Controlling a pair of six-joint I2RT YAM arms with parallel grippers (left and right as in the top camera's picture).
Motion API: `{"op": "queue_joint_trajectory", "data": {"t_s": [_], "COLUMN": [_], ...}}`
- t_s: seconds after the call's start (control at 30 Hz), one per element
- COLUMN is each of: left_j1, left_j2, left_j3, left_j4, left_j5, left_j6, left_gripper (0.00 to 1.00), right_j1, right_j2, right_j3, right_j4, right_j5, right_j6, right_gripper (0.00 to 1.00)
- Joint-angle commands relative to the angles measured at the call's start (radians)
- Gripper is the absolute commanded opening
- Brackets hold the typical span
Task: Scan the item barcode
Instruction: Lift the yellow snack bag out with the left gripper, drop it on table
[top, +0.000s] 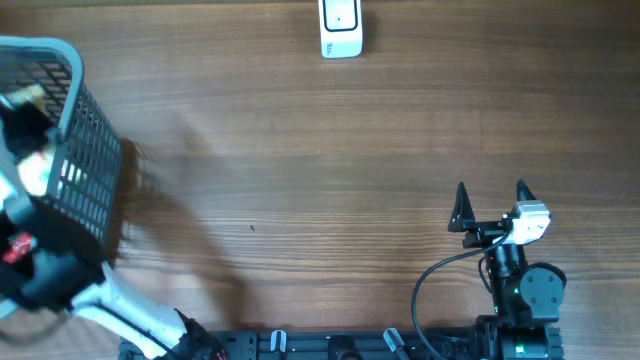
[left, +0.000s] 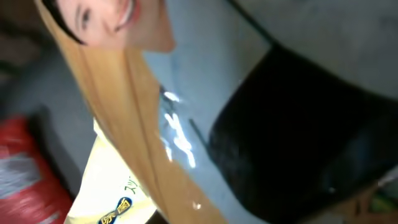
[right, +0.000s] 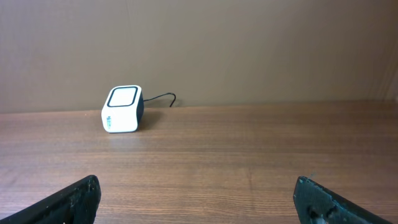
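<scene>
The left hand is pressed together inside the grey mesh basket, right against a shiny packet with a face. I cannot tell if it is held. Lift it slowly. The right hand is spread wide.

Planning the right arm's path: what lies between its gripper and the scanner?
Only bare tabletop between right gripper and scanner, per the right wrist view.

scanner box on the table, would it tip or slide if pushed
The scanner looks squat and boxy, so it would probably slide rather than tip. Its thin cable behind may tug it round. The smooth table likely offers little grip.
</scene>
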Motion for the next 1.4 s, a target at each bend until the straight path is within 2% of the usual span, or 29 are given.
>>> {"op": "queue_joint_trajectory", "data": {"t_s": [0.0, 0.1, 0.13, 0.2, 0.27, 0.3, 0.37, 0.53, 0.67, 0.7, 0.73, 0.87, 0.93, 0.97, 1.0, 1.03, 1.07, 1.13, 1.23, 1.3, 1.37], "left_j1": [0.002, -0.004, -0.010, -0.064, -0.166, -0.224, -0.370, -0.710, -0.936, -0.987, -1.013, -1.095, -1.120, -1.128, -1.131, -1.131, -1.125, -1.089, -0.997, -0.904, -0.803], "left_j2": [-0.343, -0.579, -0.650, -0.778, -0.848, -0.859, -0.851, -0.668, -0.460, -0.392, -0.350, -0.163, -0.085, -0.055, -0.031, -0.021, -0.022, -0.046, -0.124, -0.231, -0.360], "left_j3": [0.082, 0.082, 0.081, 0.081, 0.081, 0.081, 0.081, 0.055, -0.058, -0.111, -0.149, -0.320, -0.339, -0.339, -0.339, -0.339, -0.338, -0.293, -0.145, 0.024, 0.129], "left_j4": [0.043, 0.066, 0.064, 0.063, 0.057, 0.036, -0.054, -0.244, -0.261, -0.233, -0.199, 0.014, 0.098, 0.123, 0.145, 0.158, 0.171, 0.140, 0.004, -0.114, -0.166], "left_j5": [0.072, 0.076, 0.088, 0.242, 0.504, 0.557, 0.562, 0.524, 0.233, 0.164, 0.156, 0.163, 0.192, 0.192, 0.191, 0.191, 0.191, 0.192, 0.194, 0.288, 0.328], "left_j6": [-0.025, -0.031, -0.065, -0.165, -0.169, -0.186, -0.214, -0.209, -0.229, -0.304, -0.341, -0.454, -0.456, -0.456, -0.456, -0.451, -0.441, -0.440, -0.440, -0.440, -0.441], "left_gripper": [0.04, 0.04, 0.04, 0.04, 0.04, 0.04, 0.04, 0.04, 0.04, 0.04, 0.04, 0.04, 0.04, 0.25, 0.73, 0.90, 1.00, 1.00, 1.00, 1.00, 1.00], "right_j1": [-0.004, -0.004, -0.004, -0.004, -0.004, -0.004, -0.004, -0.004, -0.004, -0.004, -0.004, -0.004, -0.004, -0.004, -0.004, -0.004, -0.004, -0.004, -0.004, -0.004, -0.004], "right_j2": [-0.006, -0.006, -0.006, -0.006, -0.006, -0.006, -0.006, -0.006, -0.006, -0.006, -0.006, -0.006, -0.006, -0.006, -0.006, -0.006, -0.006, -0.006, -0.006, -0.006, -0.006], "right_j3": [-0.001, -0.001, -0.001, -0.001, -0.001, -0.001, -0.001, -0.001, -0.001, -0.001, -0.001, -0.001, -0.001, -0.001, -0.001, -0.001, -0.001, -0.001, -0.001, -0.001, -0.001], "right_j4": [0.002, 0.002, 0.002, 0.002, 0.002, 0.002, 0.002, 0.002, 0.002, 0.002, 0.002, 0.002, 0.002, 0.002, 0.002, 0.002, 0.002, 0.002, 0.002, 0.002, 0.002], "right_j5": [0.014, 0.014, 0.014, 0.014, 0.014, 0.014, 0.014, 0.014, 0.014, 0.014, 0.014, 0.014, 0.014, 0.014, 0.014, 0.014, 0.014, 0.014, 0.014, 0.014, 0.014], "right_j6": [-0.003, -0.003, -0.003, -0.003, -0.004, -0.003, -0.003, -0.003, -0.003, -0.003, -0.003, -0.004, -0.003, -0.003, -0.003, -0.003, -0.004, -0.003, -0.003, -0.003, -0.003], "right_gripper": [1.00, 1.00, 1.00, 1.00, 1.00, 1.00, 1.00, 1.00, 1.00, 1.00, 1.00, 0.99, 1.00, 1.00, 1.00, 1.00, 1.00, 1.00, 1.00, 1.00, 1.00]}}
